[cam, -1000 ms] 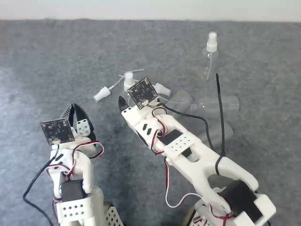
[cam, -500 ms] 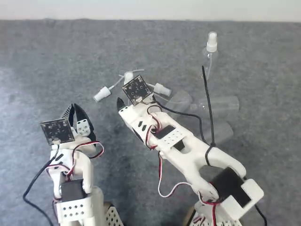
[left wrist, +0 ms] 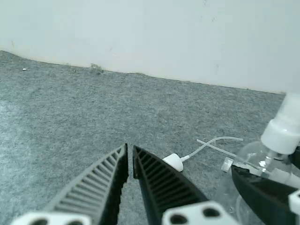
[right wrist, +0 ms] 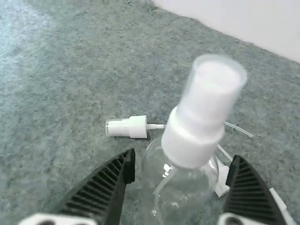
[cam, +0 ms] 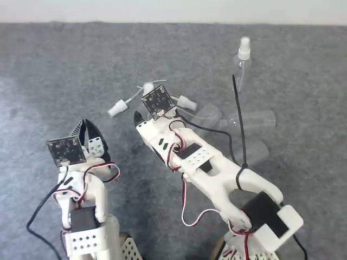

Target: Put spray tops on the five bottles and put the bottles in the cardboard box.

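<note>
right gripper [right wrist: 182, 159] sits spread around an upright spray-topped bottle [right wrist: 192, 140].

This looks like a robotics test bench in a lab or workshop; which of the two cannot be told. The left arm [cam: 87, 216] and right arm [cam: 217, 173] are small white builds with loose wiring [cam: 183, 203] and a bare camera board [cam: 65, 150]. They stand on a plain grey felt-like cover [cam: 54, 65] that runs to a blank white wall [left wrist: 150, 33] at the far side. Clear bottles [cam: 255, 118] and spray tops [cam: 116, 108] lie scattered on the cover.
</note>
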You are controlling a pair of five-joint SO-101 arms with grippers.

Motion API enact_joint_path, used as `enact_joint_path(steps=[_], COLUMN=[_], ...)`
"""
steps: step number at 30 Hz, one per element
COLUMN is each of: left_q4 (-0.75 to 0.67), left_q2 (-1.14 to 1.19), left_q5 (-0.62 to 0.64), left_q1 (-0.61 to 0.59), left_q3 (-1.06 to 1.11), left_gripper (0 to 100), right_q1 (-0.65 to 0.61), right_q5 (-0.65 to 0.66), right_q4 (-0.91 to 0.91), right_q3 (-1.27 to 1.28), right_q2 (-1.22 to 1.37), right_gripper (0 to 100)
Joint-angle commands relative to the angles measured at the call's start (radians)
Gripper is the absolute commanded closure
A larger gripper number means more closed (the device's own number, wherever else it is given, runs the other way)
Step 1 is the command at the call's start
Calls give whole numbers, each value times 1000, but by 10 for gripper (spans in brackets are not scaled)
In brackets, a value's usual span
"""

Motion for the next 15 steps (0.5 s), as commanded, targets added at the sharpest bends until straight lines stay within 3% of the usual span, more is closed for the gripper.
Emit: enact_joint_path(steps=[1, 7, 15], left_q4=[5, 5, 5], left_q2=[-18, -18, -18], left_q5=[-11, -11, -11], left_q1=[0, 0, 0], left_q3=[-10, -10, -10], left_gripper=[988, 988, 988], right_q1=[-2, -2, 8], right_q5=[-15, -14, -17], right_q4=[7, 7, 7], right_q3=[-60, -60, -55], right_q2=[-10, -15, -24], right_gripper=[716, 852, 865])
